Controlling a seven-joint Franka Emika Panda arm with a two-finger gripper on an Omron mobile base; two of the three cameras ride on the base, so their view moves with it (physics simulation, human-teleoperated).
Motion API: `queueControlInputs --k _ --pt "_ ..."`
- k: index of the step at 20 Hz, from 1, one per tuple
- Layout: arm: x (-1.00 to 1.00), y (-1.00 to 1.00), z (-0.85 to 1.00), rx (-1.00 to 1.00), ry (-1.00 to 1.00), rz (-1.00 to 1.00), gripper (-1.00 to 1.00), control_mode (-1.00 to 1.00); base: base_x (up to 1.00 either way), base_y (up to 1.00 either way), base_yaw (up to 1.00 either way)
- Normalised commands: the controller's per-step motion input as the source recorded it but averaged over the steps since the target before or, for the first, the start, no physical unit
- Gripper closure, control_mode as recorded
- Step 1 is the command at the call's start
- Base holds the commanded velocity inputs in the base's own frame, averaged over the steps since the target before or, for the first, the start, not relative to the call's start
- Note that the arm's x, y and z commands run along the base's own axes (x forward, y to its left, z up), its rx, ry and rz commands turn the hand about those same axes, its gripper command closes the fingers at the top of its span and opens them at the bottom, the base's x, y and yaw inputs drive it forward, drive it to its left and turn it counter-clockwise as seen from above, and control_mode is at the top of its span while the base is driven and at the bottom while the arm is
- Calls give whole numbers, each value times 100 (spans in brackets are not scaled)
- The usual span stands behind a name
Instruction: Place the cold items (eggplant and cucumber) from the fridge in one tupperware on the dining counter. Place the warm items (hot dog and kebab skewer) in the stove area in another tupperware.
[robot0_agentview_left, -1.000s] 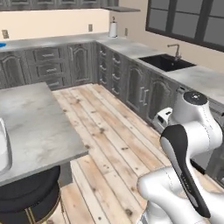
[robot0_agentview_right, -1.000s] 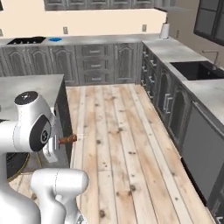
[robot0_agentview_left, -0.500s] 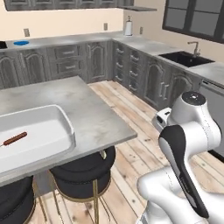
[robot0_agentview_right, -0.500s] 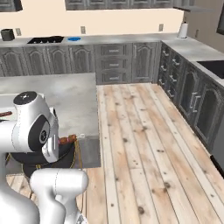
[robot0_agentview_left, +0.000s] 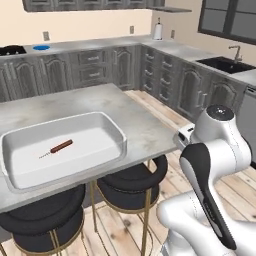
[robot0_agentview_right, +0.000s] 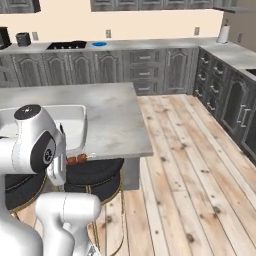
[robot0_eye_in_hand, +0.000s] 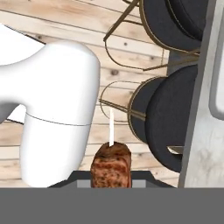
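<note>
At the dining counter (robot0_agentview_left: 145, 130) of a rendered kitchen, the gripper (robot0_eye_in_hand: 111, 183) pinches a kebab (robot0_eye_in_hand: 111, 166), its jaws pressed together on the meat. In the hand view the kebab is a browned, grill-marked chunk with a thin pale stick rising from its top, seen against the plank floor (robot0_eye_in_hand: 65, 26) and two black stools (robot0_eye_in_hand: 168, 118) with brass legs. In the right base view the kebab (robot0_agentview_right: 80, 159) shows as small reddish-brown pieces just beside the arm, at the near edge of the counter (robot0_agentview_right: 120, 125) and above a stool (robot0_agentview_right: 97, 172). On the grey counter sits a wide, shallow white tupperware (robot0_agentview_left: 107, 122) with rounded corners; inside it, left of centre, lies a hot dog (robot0_agentview_left: 60, 146), a slim reddish-brown piece set at a slant, with what looks like a thin stick at its lower end. The same tub (robot0_agentview_right: 75, 112) appears partly behind the arm's white shoulder in the right base view, where its contents are hidden. Along the back wall run grey cabinets (robot0_agentview_left: 90, 67) under a pale worktop, with a blue dish (robot0_agentview_left: 41, 48) near the stove (robot0_agentview_right: 65, 45) and a paper towel roll (robot0_agentview_left: 158, 31) at the corner. A sink (robot0_agentview_left: 227, 65) sits in the side worktop. No writing or label can be read anywhere.
</note>
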Motion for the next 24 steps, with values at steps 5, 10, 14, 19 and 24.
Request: queueControlInputs --k 5,10,14,19,24 --pt "0 0 0 0 0 0 100 100 3 36 15" --pt "0 0 0 0 0 0 100 100 20 29 27" --pt "0 0 0 0 0 0 100 100 24 35 24" --pt "0 0 0 0 0 0 100 100 27 47 9" --pt "0 0 0 0 0 0 100 100 27 61 0"
